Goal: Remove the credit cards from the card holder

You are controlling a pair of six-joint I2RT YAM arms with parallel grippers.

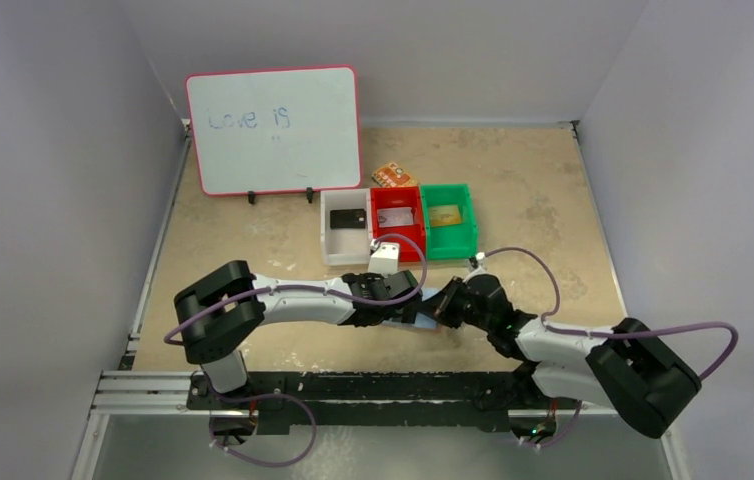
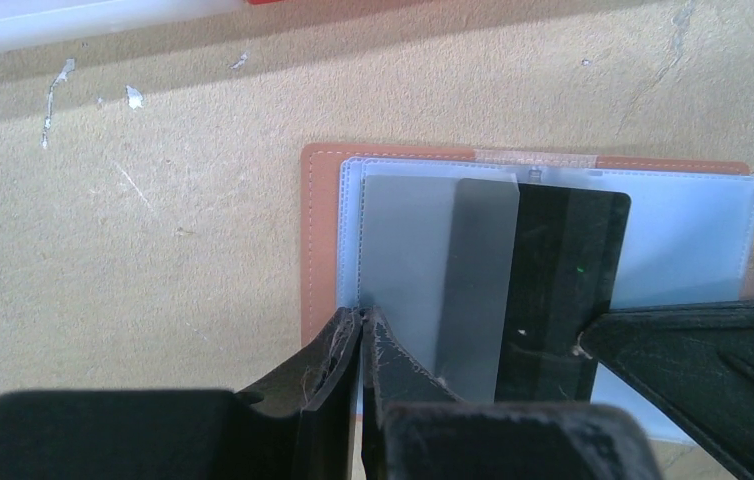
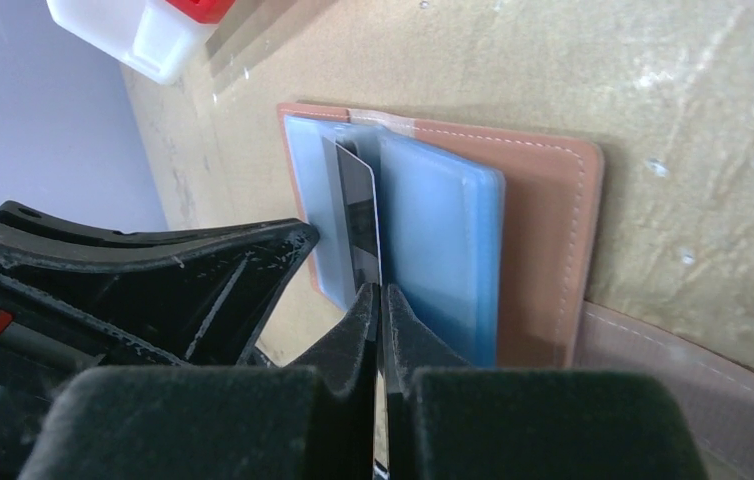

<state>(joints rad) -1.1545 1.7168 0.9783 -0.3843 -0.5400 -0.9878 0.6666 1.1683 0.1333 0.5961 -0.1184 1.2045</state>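
Observation:
The tan-brown card holder (image 1: 432,299) lies open on the table between both arms, its pale blue sleeves up (image 2: 318,240) (image 3: 543,230). A dark credit card (image 2: 563,280) sticks partly out of a translucent sleeve; in the right wrist view it stands edge-on (image 3: 358,215). My left gripper (image 2: 363,312) (image 1: 408,312) is shut on the near edge of a sleeve page. My right gripper (image 3: 380,290) (image 1: 445,308) is shut on the dark card's near edge. One of its fingers (image 2: 673,340) shows at the right of the left wrist view.
White (image 1: 347,225), red (image 1: 397,215) and green (image 1: 448,218) bins stand in a row behind the holder, each with a card inside. An orange patterned packet (image 1: 391,175) lies behind them. A whiteboard (image 1: 273,128) stands at the back left.

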